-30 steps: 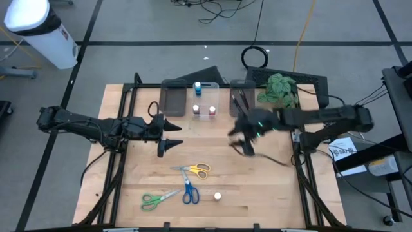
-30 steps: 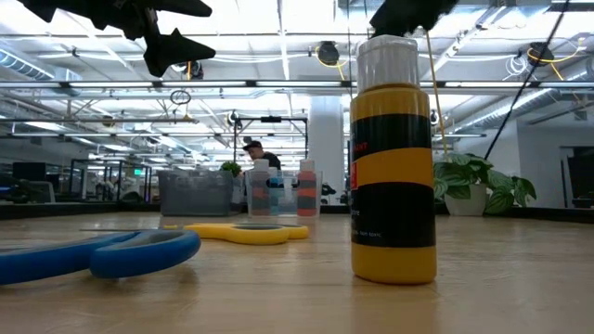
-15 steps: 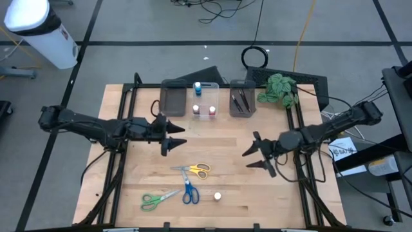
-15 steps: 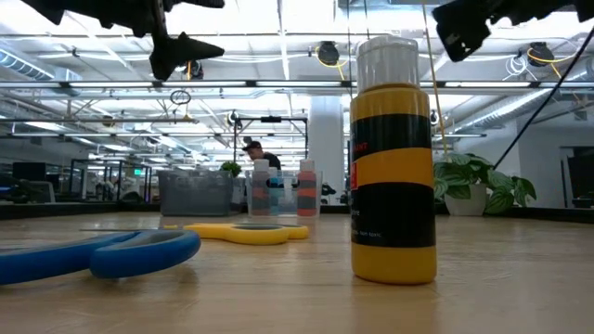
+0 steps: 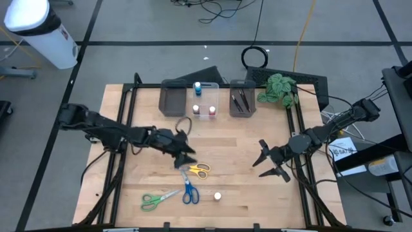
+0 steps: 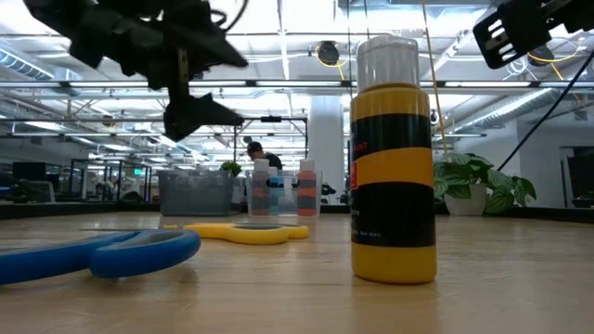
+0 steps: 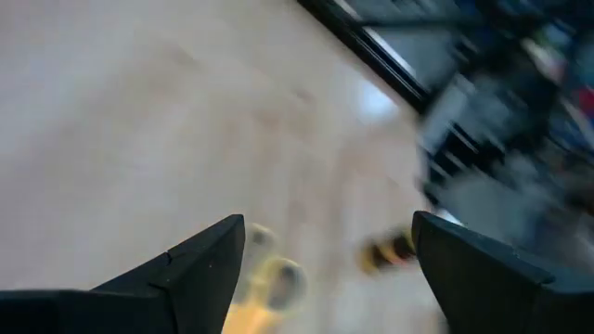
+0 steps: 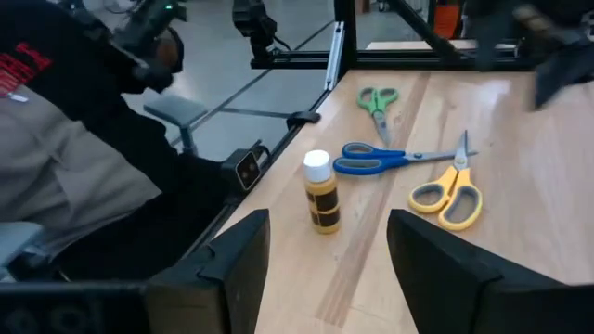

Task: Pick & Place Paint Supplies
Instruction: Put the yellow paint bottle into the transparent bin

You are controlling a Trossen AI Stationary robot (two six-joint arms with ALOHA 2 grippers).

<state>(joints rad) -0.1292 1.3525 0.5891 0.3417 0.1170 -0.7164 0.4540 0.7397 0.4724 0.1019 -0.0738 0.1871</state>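
At mid-surface I find the yellow scissors [image 5: 198,170] lying flat, the left claw [image 5: 185,158] just above them, fingers spread wide and empty. I judge a skewed descent could knock them into the blue scissors [image 5: 188,193] beside them. The right claw [image 5: 273,164] waits part open near the surface [image 5: 225,145] edge. The left wrist view is blurred; contact cannot be confirmed

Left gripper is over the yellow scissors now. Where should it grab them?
Probably the yellow scissors where blades meet handles, from straight above: they lie flat and closed on the table, narrow there. The left gripper, open, hovers beside them.
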